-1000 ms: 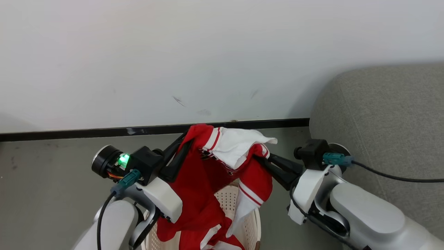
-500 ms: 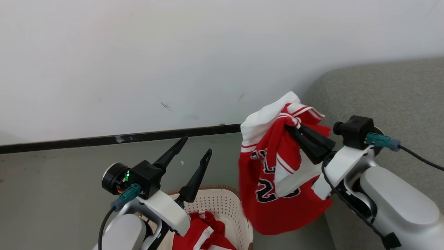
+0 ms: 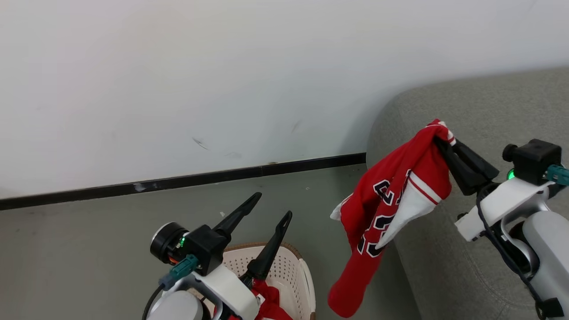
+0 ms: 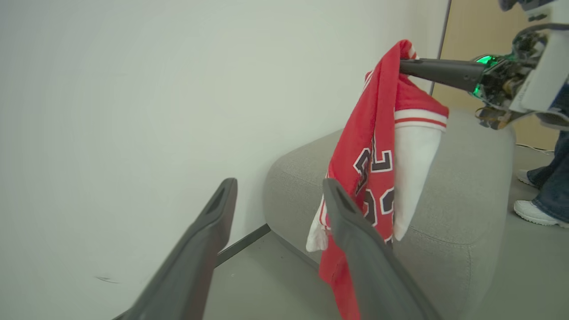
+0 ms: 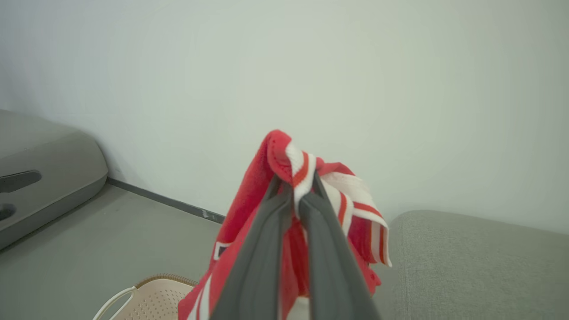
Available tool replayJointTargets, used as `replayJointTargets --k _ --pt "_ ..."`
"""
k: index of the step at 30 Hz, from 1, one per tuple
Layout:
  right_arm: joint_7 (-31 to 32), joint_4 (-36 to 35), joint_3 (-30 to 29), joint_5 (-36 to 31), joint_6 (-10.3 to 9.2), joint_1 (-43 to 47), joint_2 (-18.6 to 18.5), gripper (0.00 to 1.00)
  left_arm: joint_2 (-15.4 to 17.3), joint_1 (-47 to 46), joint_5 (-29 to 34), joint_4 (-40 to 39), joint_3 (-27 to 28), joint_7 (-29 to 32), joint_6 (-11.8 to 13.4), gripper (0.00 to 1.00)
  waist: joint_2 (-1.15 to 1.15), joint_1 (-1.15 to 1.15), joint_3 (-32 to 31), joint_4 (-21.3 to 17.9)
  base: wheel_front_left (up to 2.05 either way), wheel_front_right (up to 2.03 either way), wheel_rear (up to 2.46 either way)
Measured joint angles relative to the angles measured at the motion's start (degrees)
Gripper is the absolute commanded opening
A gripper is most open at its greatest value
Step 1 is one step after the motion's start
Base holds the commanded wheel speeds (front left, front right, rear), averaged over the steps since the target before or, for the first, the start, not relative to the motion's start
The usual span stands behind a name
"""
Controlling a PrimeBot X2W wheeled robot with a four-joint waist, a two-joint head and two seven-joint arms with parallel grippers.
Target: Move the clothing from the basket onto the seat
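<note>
The clothing (image 3: 413,178) is in two places, so the task looks about half done at best. The seat (image 3: 480,111), a big grey cushion, fills the right of the head view and nothing lies on its top yet. The basket (image 3: 291,271) stands on the floor to its left, near but apart from it, at the bottom edge of that view. One red jersey (image 3: 378,209) with dark numbers and a white panel hangs from the right gripper (image 3: 442,144), whose jaws are pinched tight on a bunched striped hem. The held part sits above the seat's near corner, while the long tail dangles beside the seat's flank, over the floor between seat and basket. I cannot tell whether it brushes the cushion. The second red garment (image 3: 271,300) lies in the basket, partly hidden by the left arm. The left gripper (image 3: 273,204) hovers above the basket with its jaws spread wide and nothing between them.

The step in hand seems to be carrying the first jersey across. The next move likely calls for taking it further over the cushion, low enough that the tail lands on top rather than sliding off, and only then opening the jaws.
</note>
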Motion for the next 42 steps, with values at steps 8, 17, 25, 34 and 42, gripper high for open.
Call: replayJointTargets --k 8,17,25,34,42 --pt "0.0 -1.7 -6.0 -1.3 0.0 3.7 -1.6 0.0 -0.1 1.3 0.0 -0.9 -2.5 -0.4 -0.6 1.0 0.0 0.0 -0.1 -1.9 0.0 0.0 0.0" --pt "0.0 -3.5 -10.1 -2.7 0.0 8.6 -2.1 0.0 -0.4 1.3 0.1 -1.7 -4.9 -0.4 -1.0 1.0 0.0 0.0 0.0 -4.6 0.0 0.0 0.0" --pt "0.0 -5.2 -12.0 -3.4 0.0 11.1 -1.9 0.0 -0.9 1.5 0.1 -2.5 -5.6 -0.5 -1.0 1.0 0.0 0.0 0.3 -6.7 0.0 0.0 0.0" --pt "0.0 -5.2 -12.7 -3.6 0.0 12.3 -0.9 0.0 -1.1 2.0 0.2 -3.9 -5.7 -0.5 -1.0 1.0 0.0 0.0 1.6 -8.6 0.0 0.0 0.0" --pt "1.1 -5.9 -15.2 -3.0 0.0 0.8 -1.1 0.0 -0.8 2.0 0.6 -5.4 -4.7 -0.5 0.3 1.0 0.0 0.0 4.4 -8.5 0.0 0.0 0.0"
